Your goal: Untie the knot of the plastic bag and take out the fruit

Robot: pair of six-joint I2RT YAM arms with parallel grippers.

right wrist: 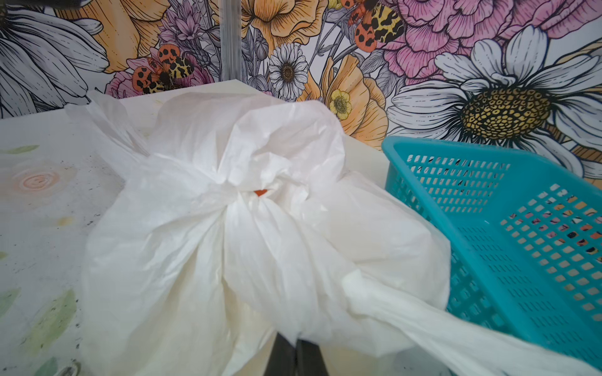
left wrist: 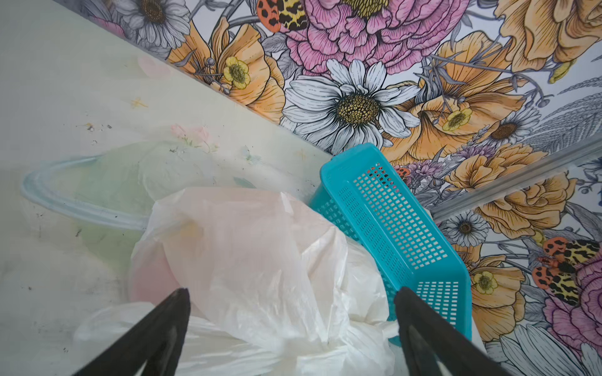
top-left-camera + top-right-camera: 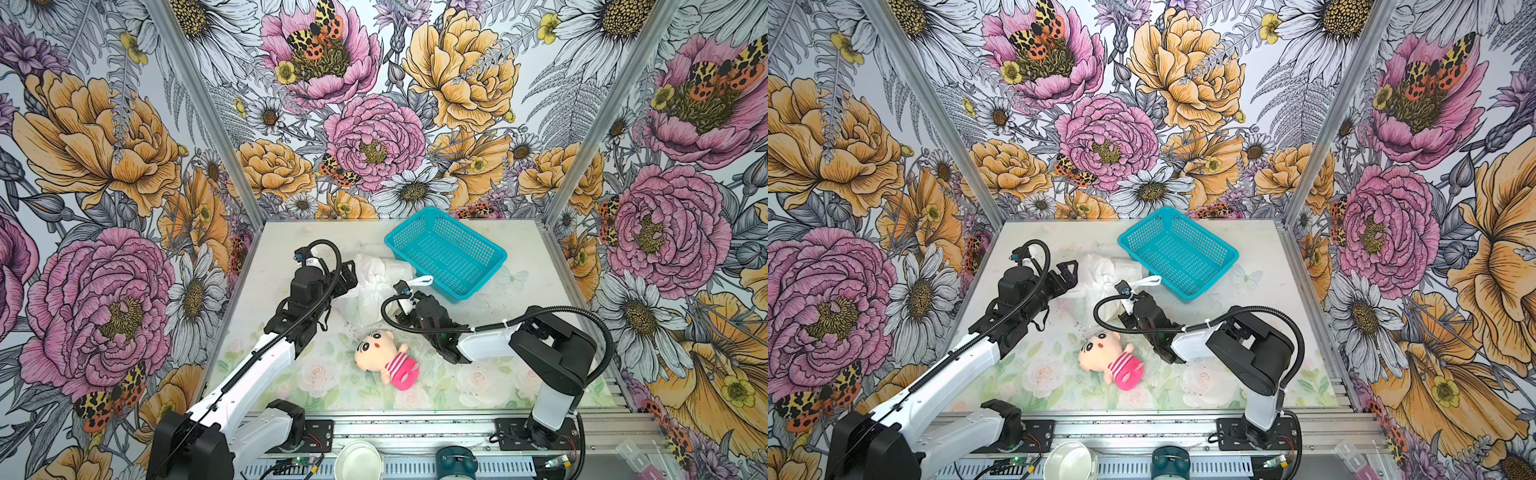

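The white plastic bag (image 3: 374, 286) (image 3: 1100, 276) lies mid-table against the basket. Its plastic gathers into the knot (image 1: 234, 190), with one handle loop (image 1: 439, 328) trailing toward the basket. Of the fruit, only an orange sliver (image 1: 260, 192) shows through a gap. A pink tint (image 2: 146, 276) shows through the plastic. My left gripper (image 3: 349, 274) (image 3: 1069, 270) (image 2: 293, 293) stands wide open at the bag's left side, the bag bulging between its fingers. My right gripper (image 1: 294, 355) (image 3: 1128, 305) is shut on a fold of the bag next to that loop.
A teal mesh basket (image 3: 449, 253) (image 3: 1177, 251) (image 2: 391, 221) (image 1: 521, 228) sits behind and right of the bag, touching it. A pink-striped plush doll (image 3: 384, 357) (image 3: 1111, 359) lies nearer the front. Floral walls close the table on three sides.
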